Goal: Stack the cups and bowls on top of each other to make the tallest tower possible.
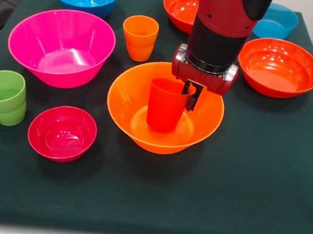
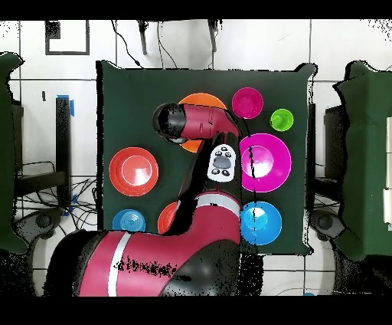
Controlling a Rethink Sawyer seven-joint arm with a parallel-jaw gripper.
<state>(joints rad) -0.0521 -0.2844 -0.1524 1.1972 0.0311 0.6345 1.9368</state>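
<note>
Front view: claw [image 1: 188,96] grips upright red-orange cup [image 1: 166,104], mouth up, inside orange bowl [image 1: 129,111].

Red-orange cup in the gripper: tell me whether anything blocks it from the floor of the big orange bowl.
Nothing visible does. The gripper holds the red-orange cup by its rim inside the orange bowl, and nothing else lies in that bowl.

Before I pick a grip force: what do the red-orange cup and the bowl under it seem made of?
Both look like glossy moulded plastic. The red-orange cup has smooth, evenly coloured walls; the wide orange bowl shows soft light reflections and a thin rim. The dark green table cover looks like matte cloth, probably felt.
</note>
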